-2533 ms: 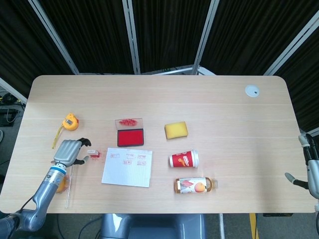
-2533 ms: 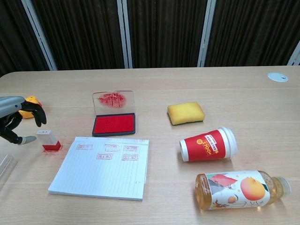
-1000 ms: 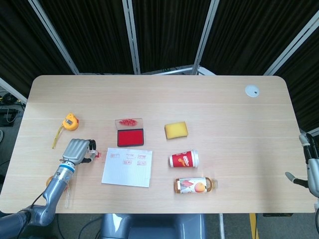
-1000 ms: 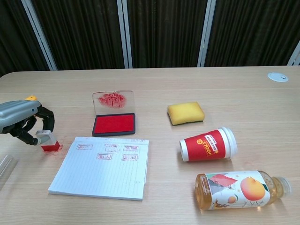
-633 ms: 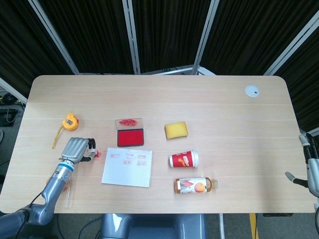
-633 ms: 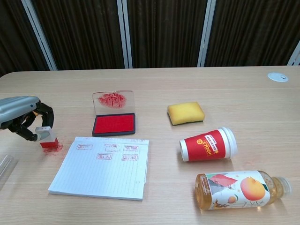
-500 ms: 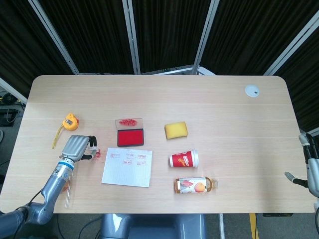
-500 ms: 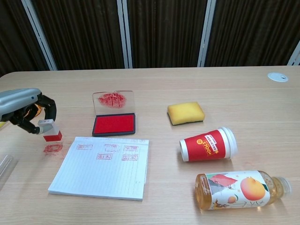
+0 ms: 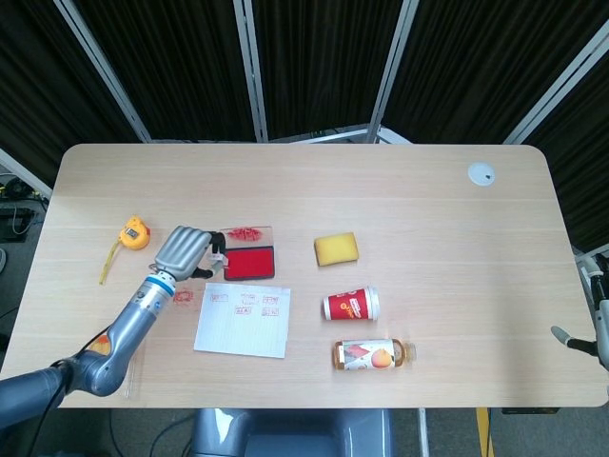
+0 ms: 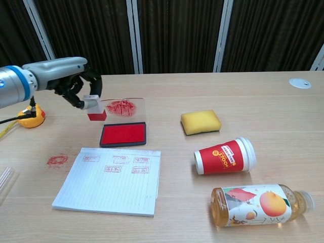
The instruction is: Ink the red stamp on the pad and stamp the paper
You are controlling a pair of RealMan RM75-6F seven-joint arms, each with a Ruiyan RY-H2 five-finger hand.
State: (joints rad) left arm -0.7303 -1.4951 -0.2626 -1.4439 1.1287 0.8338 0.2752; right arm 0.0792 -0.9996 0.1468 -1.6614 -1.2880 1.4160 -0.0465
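I see the wooden bench point(image 10: 253, 101) filling both views. My left arm point(image 9: 114, 338) comes in from the lower left of the head view and from the left edge of the chest view. The paper point(image 10: 109, 179), a lined pad with several red stamp marks along its top, lies at lower centre-left. Right of it lie an orange drink bottle point(image 10: 260, 204) on its side at lower right, a red paper cup point(image 10: 225, 156) on its side just above it, and a yellow sponge point(image 10: 201, 122) higher up. The ink pad point(image 10: 123, 133) sits open just above the paper, its clear lid point(image 10: 123, 109) stood up behind it. My left hand point(image 10: 76, 81) is raised at the upper left of the chest view, and its fingers point(image 10: 93, 81) are curled down around the red stamp point(image 10: 94, 108), pinching its white top with the red base facing down. The stamp hangs off the bench, just left of the lid. A red smudge point(image 10: 57, 160) marks the bench left of the paper, and a yellow tape measure point(image 9: 134, 233) lies near the left edge. My right hand point(image 9: 595, 324) barely shows at the right edge of the head view; I cannot tell how its fingers are set
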